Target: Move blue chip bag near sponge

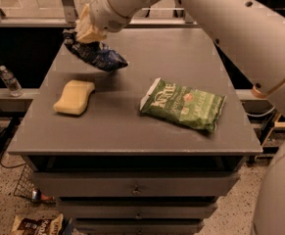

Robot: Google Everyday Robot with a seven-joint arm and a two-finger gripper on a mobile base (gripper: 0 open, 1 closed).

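Water bottle: far left edge, upright on a low ledge beside the table, not on the table top. Clear plastic.
Floor bag: lower left corner, brown snack bag lying on speckled floor; lettering partly cut off by frame edge.
Wire basket: lower left, just above floor bag, close by table's base. Contents: can't tell.
Sponge: left third of frame, lying flat on table. Pale yellow, rounded corners, slight waist. Nothing touching it.
Pincer: upper left of frame, over the table's back-left part. Cream fingers clamped on upper-left end of blue chip bag.
Blue chip bag: upper left, just below and right of pincer. Held clear of table, tilted, free end drooping down to the right; dark shadow on table surface under it. In frame it sits up and right of sponge, near it but not touching, w/ a strip of bare table between.
Table: grey flat top, fills mid frame. Drawers stacked under front edge, lower centre.
Green chip bag: centre-right, flat on table, label side up, white lettering, turned at an angle to table edge. Well apart from sponge and from blue chip bag.
Arm: white, thick; runs from pincer at upper left across top of frame, then down the right edge to lower right corner.
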